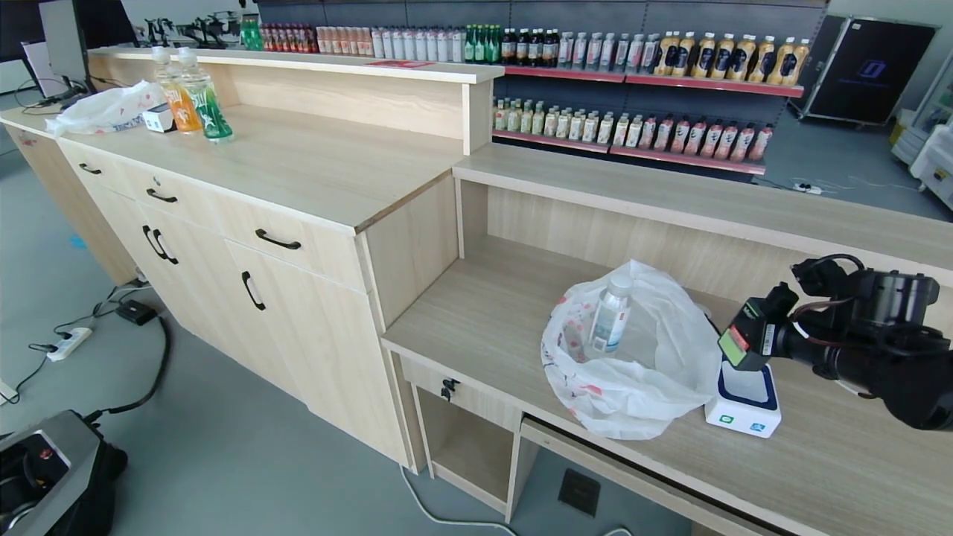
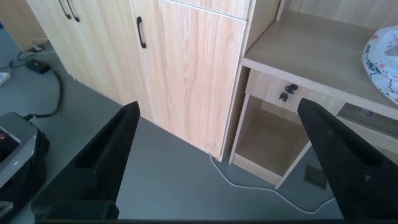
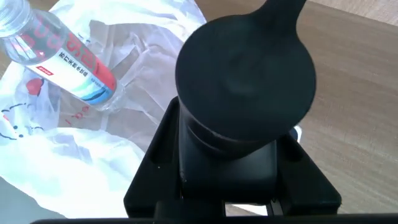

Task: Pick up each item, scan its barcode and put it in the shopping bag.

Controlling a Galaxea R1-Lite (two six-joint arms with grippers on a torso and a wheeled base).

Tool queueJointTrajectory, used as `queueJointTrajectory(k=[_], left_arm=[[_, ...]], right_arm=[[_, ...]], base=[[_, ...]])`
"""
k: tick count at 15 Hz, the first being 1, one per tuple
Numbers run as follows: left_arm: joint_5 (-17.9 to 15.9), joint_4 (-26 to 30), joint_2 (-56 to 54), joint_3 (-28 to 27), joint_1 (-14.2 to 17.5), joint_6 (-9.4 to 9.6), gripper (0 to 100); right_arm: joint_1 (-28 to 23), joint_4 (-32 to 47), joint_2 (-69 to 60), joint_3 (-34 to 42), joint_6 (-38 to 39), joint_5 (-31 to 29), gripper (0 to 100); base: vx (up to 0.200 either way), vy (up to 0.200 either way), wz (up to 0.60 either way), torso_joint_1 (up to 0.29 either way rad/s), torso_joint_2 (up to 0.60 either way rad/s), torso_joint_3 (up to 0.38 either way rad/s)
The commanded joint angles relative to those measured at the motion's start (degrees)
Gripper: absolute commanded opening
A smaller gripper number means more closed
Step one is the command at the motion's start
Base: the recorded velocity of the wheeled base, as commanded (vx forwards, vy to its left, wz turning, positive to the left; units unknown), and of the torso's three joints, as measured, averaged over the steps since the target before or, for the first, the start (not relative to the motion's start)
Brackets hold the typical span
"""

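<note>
Shopping bag [image 1: 640, 387], white plastic with red print, sits open-mouthed on the low wooden counter [image 1: 484, 313] at the right of the scene. Left of it stands a taller counter with drawers [image 1: 298, 164]. Far behind both run shelves of bottled drinks [image 1: 633, 74].

The left gripper [image 2: 217, 109] is held high, out of the head view, above the grey floor in front of the cupboard doors. Its two dark fingers [image 2: 106, 155] are spread wide with nothing between them.

The right gripper [image 1: 767, 339] is at the right, over the low counter. It is clamped on a small dark item with a green and red label [image 1: 741, 339], which it holds just above the scanner [image 1: 743, 406]. The scanner is a white box with a blue-edged top, touching the bag's near right side.

Inside the bag a clear water bottle [image 1: 610, 313] with a white cap leans against the plastic. On the far left of the tall counter lie another white bag [image 1: 104, 108], an orange bottle [image 1: 175, 97] and a green bottle [image 1: 207, 100].
</note>
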Motion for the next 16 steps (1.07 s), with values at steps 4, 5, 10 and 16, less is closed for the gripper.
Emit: queueJointTrajectory(k=[4, 5, 10, 16], left_arm=[[0.0, 0.1, 0.0, 0.0, 0.0, 0.0, 100], [0.0, 0.1, 0.0, 0.0, 0.0, 0.0, 100], [0.1, 0.0, 0.0, 0.0, 0.0, 0.0, 100], [0.0, 0.0, 0.0, 0.0, 0.0, -0.08, 100]], right_arm=[[0.0, -3.3, 5.3, -1.8, -1.5, 1.5, 0], [0.0, -5.5, 6.8, -1.9, -2.1, 1.5, 0], [0.1, -10.1, 10.9, -2.7, -4.5, 6.6, 0], [0.9, -13.8, 14.3, -4.9, -5.8, 8.6, 0]], base=[[0.0, 0.0, 0.0, 0.0, 0.0, 0.0], [0.0, 0.0, 0.0, 0.0, 0.0, 0.0], [0.0, 0.0, 0.0, 0.0, 0.0, 0.0], [0.0, 0.0, 0.0, 0.0, 0.0, 0.0]])
